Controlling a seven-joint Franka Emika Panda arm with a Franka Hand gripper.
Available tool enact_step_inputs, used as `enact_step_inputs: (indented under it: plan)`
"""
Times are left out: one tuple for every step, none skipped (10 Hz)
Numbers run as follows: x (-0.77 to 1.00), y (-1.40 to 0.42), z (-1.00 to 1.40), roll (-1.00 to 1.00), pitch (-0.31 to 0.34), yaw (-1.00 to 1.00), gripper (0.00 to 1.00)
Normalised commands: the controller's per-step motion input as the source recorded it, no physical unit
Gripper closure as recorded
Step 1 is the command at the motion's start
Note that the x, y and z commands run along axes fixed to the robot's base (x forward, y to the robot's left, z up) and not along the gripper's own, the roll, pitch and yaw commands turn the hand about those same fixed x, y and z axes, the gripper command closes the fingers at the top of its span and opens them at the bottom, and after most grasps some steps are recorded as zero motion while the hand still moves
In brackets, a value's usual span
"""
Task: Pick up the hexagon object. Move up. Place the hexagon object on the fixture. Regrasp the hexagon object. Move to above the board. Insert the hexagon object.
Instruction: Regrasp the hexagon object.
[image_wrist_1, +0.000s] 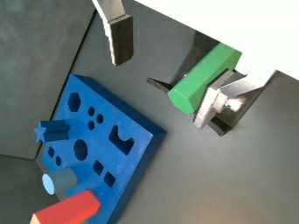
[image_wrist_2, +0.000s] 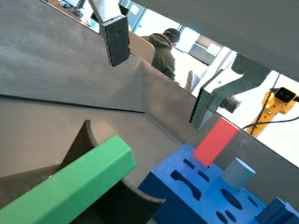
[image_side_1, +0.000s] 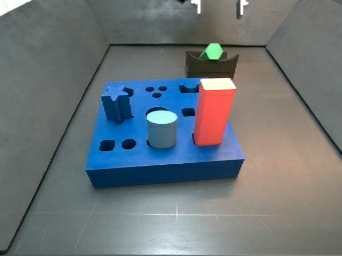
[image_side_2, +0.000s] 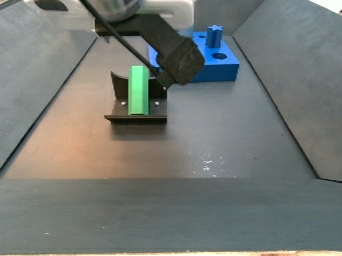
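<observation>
1. While the small matte green hexagon prism bar (image_wrist_1: 205, 79) rests in the notch of the small dark brown-black fixture block (image_side_2: 135, 108), the gripper (image_wrist_1: 176, 74) hangs above it with jaws spread wide and nothing clamped.
2. One wrist view shows one silver finger plate (image_wrist_1: 119, 35) well clear on one side of the bar and one (image_wrist_2: 211, 96) on the opposite side; neither touches it.
3. Bar (image_side_2: 138, 88) lies tilted, one end raised and overhanging the fixture (image_side_1: 214, 64), hex end face visible in a side view (image_side_1: 211, 50).
4. Large thick blue square board with shaped holes (image_side_1: 134, 145) sits just beside the fixture, apart from the bar.
5. Tall red block (image_side_1: 215, 112) and pale blue cylinder (image_side_1: 162, 129) stand in the board.
</observation>
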Motion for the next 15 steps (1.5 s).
enact_step_inputs:
  plan:
    - [-0.10,-0.79,0.76,1.00,0.056,0.01,0.00]
    - [-0.10,-0.71,0.70,1.00,0.048,0.01,0.00]
    - [-0.12,-0.51,0.47,1.00,0.036,0.01,0.00]
    - [-0.10,-0.36,0.27,1.00,0.031,0.01,0.00]
    - [-0.05,-0.14,0.03,1.00,0.028,0.01,0.00]
    - [-0.03,-0.06,0.01,1.00,0.028,0.01,0.00]
    - [-0.02,-0.03,0.03,1.00,0.029,0.01,0.00]
    - [-0.03,-0.03,0.02,1.00,0.025,0.01,0.00]
    - [-0.04,-0.03,0.02,1.00,0.018,0.01,0.00]
    - [-0.05,-0.03,0.02,1.00,0.013,0.01,0.00]
    - [-0.05,-0.02,0.01,1.00,0.007,0.01,0.00]
    - [-0.05,-0.03,0.01,1.00,0.001,0.01,0.00]
    - [-0.04,-0.02,0.01,1.00,-0.007,0.01,0.00]
    - [-0.04,-0.02,0.01,1.00,-0.013,0.01,0.00]
    - [-0.03,-0.02,0.01,1.00,-0.021,0.01,0.00]
